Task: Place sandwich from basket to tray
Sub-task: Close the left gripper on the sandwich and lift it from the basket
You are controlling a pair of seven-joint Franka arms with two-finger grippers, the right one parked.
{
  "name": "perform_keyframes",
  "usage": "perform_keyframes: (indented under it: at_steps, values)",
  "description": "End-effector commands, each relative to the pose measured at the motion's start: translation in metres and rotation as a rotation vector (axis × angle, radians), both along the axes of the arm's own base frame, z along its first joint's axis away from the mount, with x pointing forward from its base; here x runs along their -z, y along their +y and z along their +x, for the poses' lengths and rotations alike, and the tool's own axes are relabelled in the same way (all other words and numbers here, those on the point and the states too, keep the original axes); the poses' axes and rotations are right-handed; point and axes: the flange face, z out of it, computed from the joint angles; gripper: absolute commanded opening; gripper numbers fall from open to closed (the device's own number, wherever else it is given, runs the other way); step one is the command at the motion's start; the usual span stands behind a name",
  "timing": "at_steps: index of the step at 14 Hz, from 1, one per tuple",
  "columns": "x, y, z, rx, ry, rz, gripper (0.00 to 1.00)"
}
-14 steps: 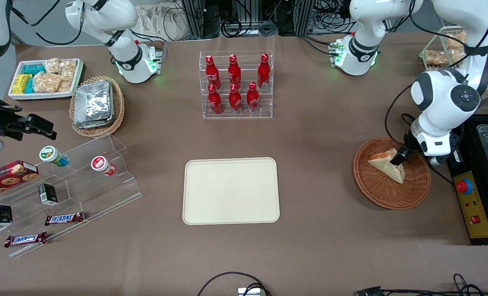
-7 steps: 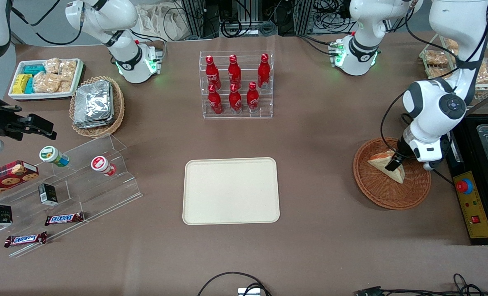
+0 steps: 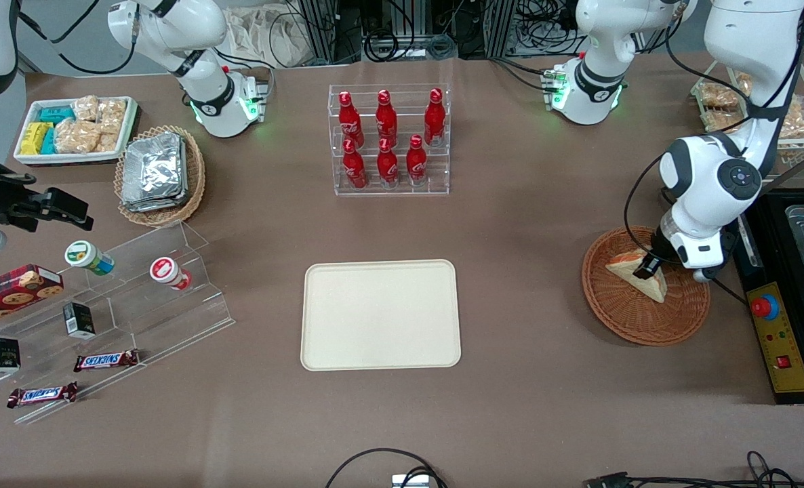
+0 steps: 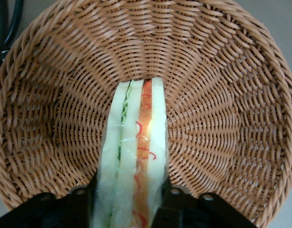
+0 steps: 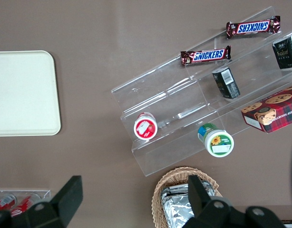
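**Wicker basket, bread wedge, and a claw astride it**

Reddish-brown woven wicker fills the wrist camera's view as the left arm's gripper (image 4: 128,202) sits low in the round shallow basket (image 3: 646,318), at the middle right of the front frame. Its two black fingers (image 4: 79,202) stand apart, one on each flat bread face of the triangular white-bread sandwich (image 4: 134,156), whose green and red-orange filling runs up the middle between them. Whether the pads already press the bread cannot be told; they look to be at its sides, not yet visibly squeezing. In the front view the sandwich (image 3: 636,270) lies in the half of the basket farther from the camera, the gripper (image 3: 646,268) on top of it.

The step in hand appears to be the grasp. To do it well, the fingers should close evenly on the two bread faces with light pressure, since soft bread will likely compress and the layers could slide apart. A straight lift clear of the wicker rim should come before any sideways travel.

The flat cream-beige rectangular tray (image 3: 380,271) with rounded corners waits bare at the centre of the front frame, well apart from the basket, toward the parked arm's end of the table.
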Motion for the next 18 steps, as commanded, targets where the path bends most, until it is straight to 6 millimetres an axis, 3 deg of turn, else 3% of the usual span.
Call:
perform_keyframes:
  at_steps: [1, 4, 9, 15, 18]
  values:
    - [-0.005, -0.003, -0.003, -0.014, -0.025, 0.005, 0.25]
    - [-0.018, -0.004, 0.000, 0.001, -0.042, 0.009, 0.25]
    - [-0.071, -0.007, 0.007, 0.189, -0.023, 0.036, 0.25]
    - [-0.128, -0.053, 0.039, 0.403, 0.045, 0.038, 0.25]
    - [-0.166, -0.063, 0.055, 0.512, 0.053, 0.045, 0.25]
